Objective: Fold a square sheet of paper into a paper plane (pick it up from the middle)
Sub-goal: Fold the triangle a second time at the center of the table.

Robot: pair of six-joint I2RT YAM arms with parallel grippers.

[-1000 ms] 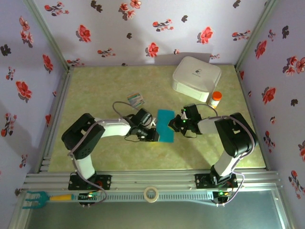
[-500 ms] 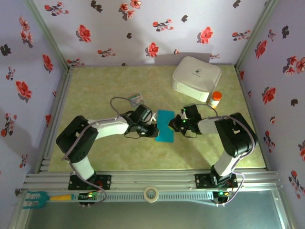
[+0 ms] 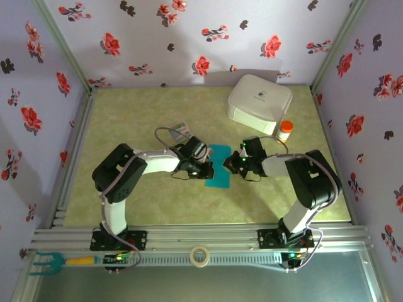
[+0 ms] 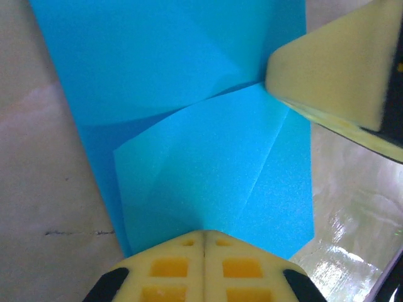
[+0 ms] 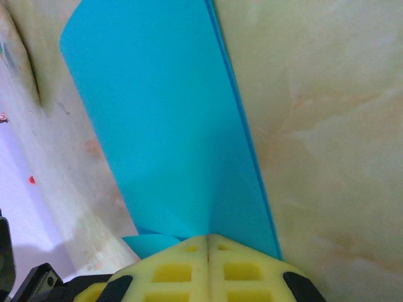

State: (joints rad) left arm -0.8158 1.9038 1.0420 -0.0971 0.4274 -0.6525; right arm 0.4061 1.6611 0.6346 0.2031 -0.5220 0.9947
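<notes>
Both sides pinched: the left fingers [image 4: 182, 251] and right fingers [image 5: 189, 251] are clamped on opposite edges of the square sheet of paper [image 3: 218, 167], which lies part-folded mid-tabletop [image 3: 151, 198] between them and looks thin, floppy and crease-prone, so light grips near the folds seem best.

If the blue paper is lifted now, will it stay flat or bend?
The blue paper looks thin, with soft creases and a raised flap, so it would probably sag. It seems light, so a push may slide it over the glossy table. Pinched by the left end effector and right end effector at opposite edges, it might buckle or tear.
</notes>
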